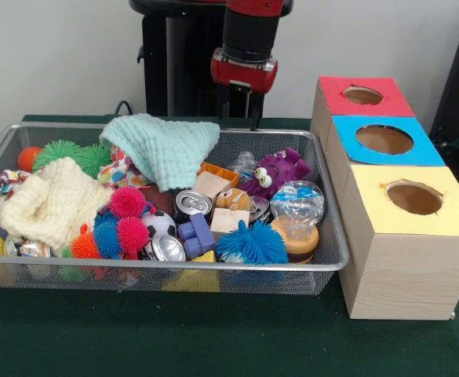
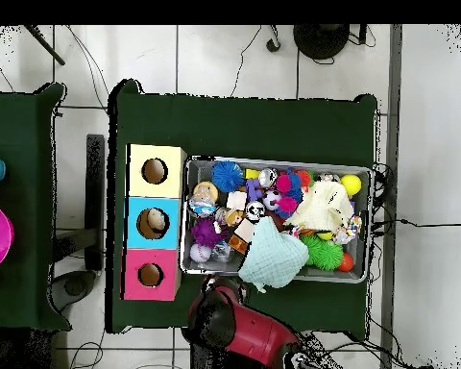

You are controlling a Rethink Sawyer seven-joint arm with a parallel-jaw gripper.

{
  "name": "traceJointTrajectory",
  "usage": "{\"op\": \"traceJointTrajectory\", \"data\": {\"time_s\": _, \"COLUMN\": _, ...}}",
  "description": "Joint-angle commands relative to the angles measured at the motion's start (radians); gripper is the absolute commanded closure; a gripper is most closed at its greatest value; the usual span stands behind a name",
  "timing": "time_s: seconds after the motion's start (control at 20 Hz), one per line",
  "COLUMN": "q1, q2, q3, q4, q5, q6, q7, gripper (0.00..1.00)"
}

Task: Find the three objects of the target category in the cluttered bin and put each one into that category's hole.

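A: What's in the bin point(image 1: 335, 263), left to right?

B: Far left, a cream knit cloth point(image 1: 52, 203), limp and likely to drag its neighbours up with it. Then the spiky balls point(image 1: 127, 203), pink, red and blue. I judge them light and squashy, best pinched across the middle. Next the metal cans point(image 1: 191, 203), stiff and probably slick, so I'd grip across the body. Purple plush monster point(image 1: 275, 173) at the right, soft.

A: Which category?

B: Can't tell from here.

A: Obstacles?

B: The mint cloth point(image 1: 165, 145) drapes over the back rim and hides what's underneath. Everything lies touching or piled.

A: Your pincer point(image 1: 243, 110)?

B: Hanging above the bin's back edge. It's open and empty. The three-hole box point(image 1: 406, 259), red, blue and yellow, stands just right of the bin on the table point(image 1: 213, 338).
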Motion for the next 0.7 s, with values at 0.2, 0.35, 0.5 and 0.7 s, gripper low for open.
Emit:
{"op": "traceJointTrajectory", "data": {"time_s": 0.2, "q1": -0.002, "q2": 0.053, "q3": 0.062, "q4": -0.209, "q5": 0.087, "q6": 0.033, "q7": 0.191, "gripper": 0.0}}
{"op": "traceJointTrajectory", "data": {"time_s": 0.35, "q1": 0.007, "q2": 0.058, "q3": 0.053, "q4": -0.219, "q5": 0.092, "q6": 0.021, "q7": 0.193, "gripper": 0.0}}
{"op": "traceJointTrajectory", "data": {"time_s": 0.5, "q1": 0.012, "q2": 0.064, "q3": 0.053, "q4": -0.224, "q5": 0.092, "q6": -0.001, "q7": 0.196, "gripper": 0.0}}
{"op": "traceJointTrajectory", "data": {"time_s": 0.7, "q1": 0.014, "q2": 0.075, "q3": 0.059, "q4": -0.229, "q5": 0.085, "q6": -0.036, "q7": 0.201, "gripper": 0.0}}
